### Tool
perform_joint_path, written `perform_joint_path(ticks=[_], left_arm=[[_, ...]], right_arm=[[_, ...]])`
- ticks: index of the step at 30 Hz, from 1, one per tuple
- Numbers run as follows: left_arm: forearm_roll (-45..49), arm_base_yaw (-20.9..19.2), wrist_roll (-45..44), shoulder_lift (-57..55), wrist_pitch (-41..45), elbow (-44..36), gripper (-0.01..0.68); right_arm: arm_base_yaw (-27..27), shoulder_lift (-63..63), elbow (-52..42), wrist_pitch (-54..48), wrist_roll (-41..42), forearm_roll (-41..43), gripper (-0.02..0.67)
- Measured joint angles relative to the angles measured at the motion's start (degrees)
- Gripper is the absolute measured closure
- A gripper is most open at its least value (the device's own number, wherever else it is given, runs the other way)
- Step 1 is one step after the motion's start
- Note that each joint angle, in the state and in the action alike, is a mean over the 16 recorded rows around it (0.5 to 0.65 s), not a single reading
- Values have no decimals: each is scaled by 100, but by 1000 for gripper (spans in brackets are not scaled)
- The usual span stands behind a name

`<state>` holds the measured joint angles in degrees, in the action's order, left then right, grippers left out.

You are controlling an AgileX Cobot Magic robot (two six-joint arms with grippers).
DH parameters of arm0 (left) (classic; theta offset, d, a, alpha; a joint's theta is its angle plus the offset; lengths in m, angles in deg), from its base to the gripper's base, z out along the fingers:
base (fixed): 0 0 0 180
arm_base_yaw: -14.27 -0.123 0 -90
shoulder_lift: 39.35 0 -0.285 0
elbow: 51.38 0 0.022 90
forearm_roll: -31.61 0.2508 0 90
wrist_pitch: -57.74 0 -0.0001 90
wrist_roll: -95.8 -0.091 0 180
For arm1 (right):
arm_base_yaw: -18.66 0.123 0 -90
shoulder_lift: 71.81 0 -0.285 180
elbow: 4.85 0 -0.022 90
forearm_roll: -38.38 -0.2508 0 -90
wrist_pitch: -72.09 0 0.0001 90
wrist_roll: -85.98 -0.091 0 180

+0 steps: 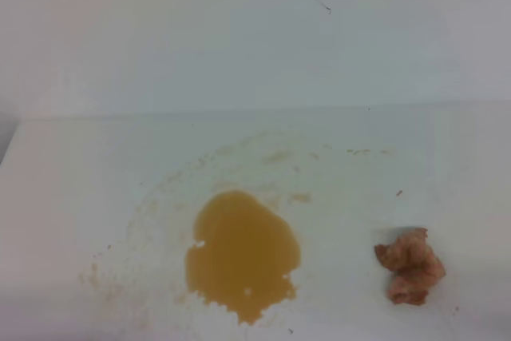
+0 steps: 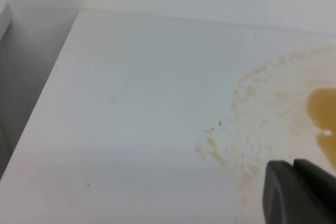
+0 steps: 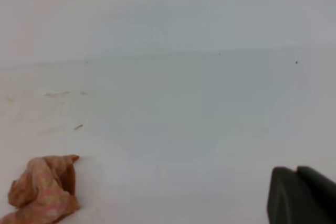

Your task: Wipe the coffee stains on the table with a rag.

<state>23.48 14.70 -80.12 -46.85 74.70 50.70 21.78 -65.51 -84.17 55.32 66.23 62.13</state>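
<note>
Your coffee stains (image 1: 242, 253) are an amber, yellow-brown puddle with ragged edges near the front middle of the table (image 1: 72, 189), with pale tan streaks and specks fanning out to its left and toward the far side. The rag (image 1: 410, 266) is a small crumpled wad of pinkish orange-brown cloth, lying to the right of the puddle, apart from it, on bare white surface.

The table's far edge meets a white wall (image 1: 239, 29); its left edge drops off at the far left. You have open white surface on both sides of the puddle and beyond the rag.

The left pincer (image 2: 302, 192) shows only as a dark tip just beside the specks; you cannot tell its state. The right pincer (image 3: 302, 195) is pressed together, holding nothing, well right of the rag.
</note>
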Motion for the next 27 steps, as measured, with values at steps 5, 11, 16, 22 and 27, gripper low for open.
perform_joint_path(ticks=[5, 11, 16, 22, 27], left_arm=[[0, -1, 1, 10, 2, 0, 672], [0, 0, 1, 0, 4, 14, 672], [3, 1, 1, -10, 15, 42, 672], [6, 1, 2, -20, 27, 56, 672], [8, 2, 2, -30, 36, 71, 672]], right_arm=[[0, 0, 0, 120, 3, 155, 652], [0, 0, 0, 402, -2, 293, 652], [0, 0, 0, 774, -19, 302, 652], [0, 0, 0, 1280, -22, 288, 652], [0, 0, 5, 1783, -45, 188, 652]])
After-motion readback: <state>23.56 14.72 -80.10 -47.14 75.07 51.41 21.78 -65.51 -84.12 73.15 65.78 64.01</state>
